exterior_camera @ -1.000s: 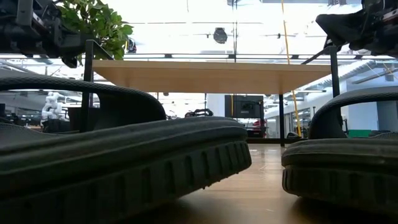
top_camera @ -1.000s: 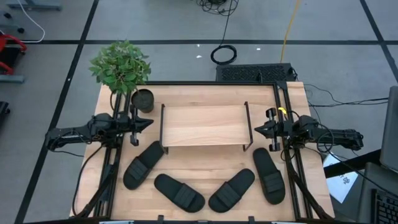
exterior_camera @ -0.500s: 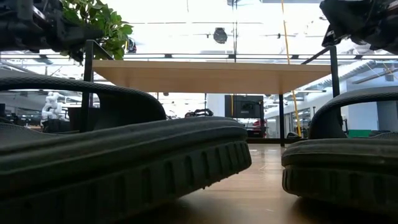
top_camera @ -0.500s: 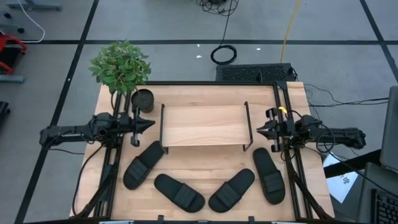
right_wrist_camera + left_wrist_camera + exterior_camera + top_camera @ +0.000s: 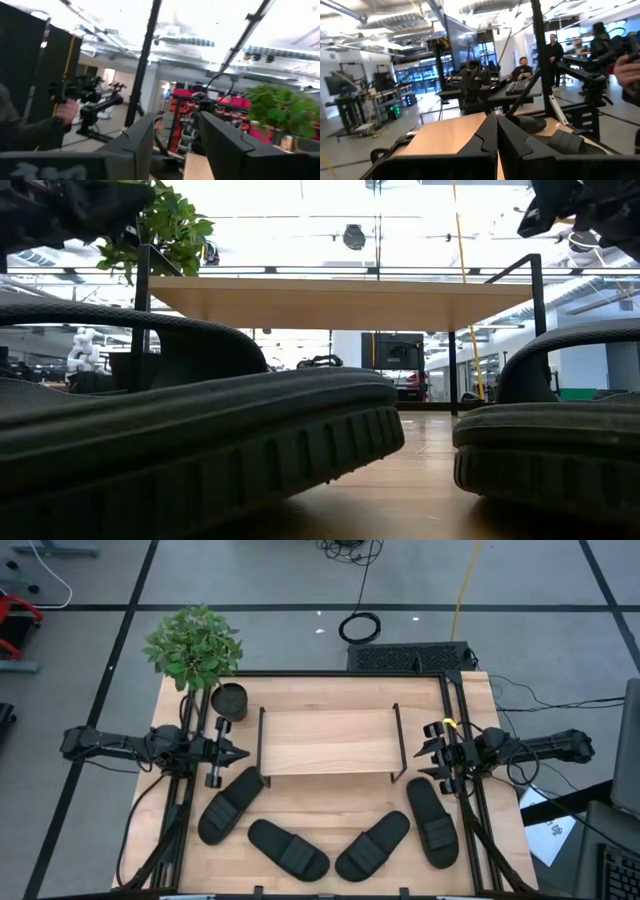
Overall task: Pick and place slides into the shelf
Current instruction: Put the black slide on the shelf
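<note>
- The shelf (image 5: 328,742) stands in the middle of the high view, its light top board bare, thin black frames at both ends.
- Four black slides lie on the surface (image 5: 330,690) below the shelf in the picture, forming a loose arc — none is on the shelf.
- The leftmost slide (image 5: 230,804) lies slanted at lower left, its upper end near the shelf's left frame.
- The second slide (image 5: 288,848) and the third slide (image 5: 372,845) lie at the bottom centre, angled towards each other, ends close but apart.
- The rightmost slide (image 5: 432,821) lies nearly upright in the picture at lower right, just below the shelf's right frame.
- The left tool (image 5: 240,750) hangs at the left of the frame beside the shelf's left end, above the leftmost slide; its fingers (image 5: 487,137) are pressed together, clenched on nothing.
- The right tool (image 5: 428,756) hangs at the right beside the shelf's right end; its fingers (image 5: 140,137) stand parted with a clear gap, grasping nothing.
- A potted plant (image 5: 193,647) stands at the upper left corner of the surface.
- In the low view two slides fill the foreground, the shelf board behind them; which two they are is hard to tell — probably the middle pair.
- People (image 5: 554,50) show in the room beyond, in the left wrist view.
</note>
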